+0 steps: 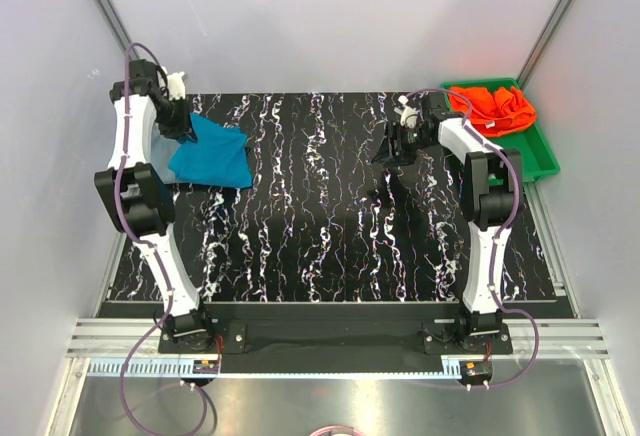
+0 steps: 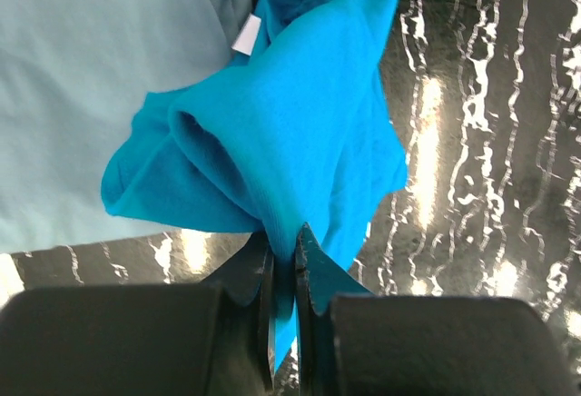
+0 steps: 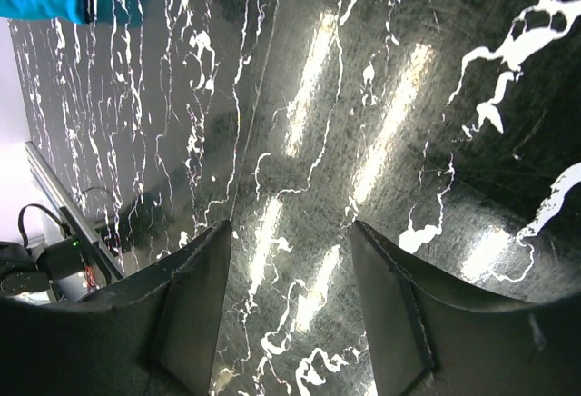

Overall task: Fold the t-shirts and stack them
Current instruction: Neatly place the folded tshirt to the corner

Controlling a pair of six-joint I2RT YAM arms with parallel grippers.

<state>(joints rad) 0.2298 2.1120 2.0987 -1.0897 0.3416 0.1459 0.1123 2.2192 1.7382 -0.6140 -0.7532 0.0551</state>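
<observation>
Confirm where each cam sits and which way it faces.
Top external: above and behind the bases, facing down on the table; left arm and right arm show, teal shirt left, orange shirt in green tray right.
Left wrist: on the left gripper, facing along shut fingers pinching the teal shirt; pale shirt beyond.
Right wrist: on the right gripper, facing the table between its open fingers.
Shared: teal shirt in all three.

bunched t-shirt (image 1: 212, 153) far-left on table (image 1: 330, 216) | another t-shirt (image 1: 492, 106) in tray (image 1: 538, 152) far-right
</observation>
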